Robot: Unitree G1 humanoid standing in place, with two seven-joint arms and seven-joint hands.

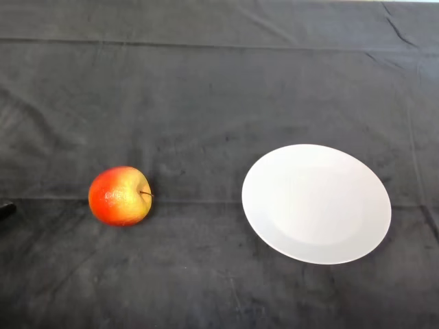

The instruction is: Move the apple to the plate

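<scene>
A red and yellow apple [120, 196] lies on the dark cloth left of centre, its stem pointing right. A plain white plate [316, 203] rests on the cloth to the right, about a plate's width from the apple, with nothing on it. Only a small black tip of my left hand [5, 210] shows at the left edge, level with the apple and well apart from it. The rest of the hand and arm is out of frame.
The dark cloth [219, 89] covers the whole table, with a crease running across the back and another across the middle.
</scene>
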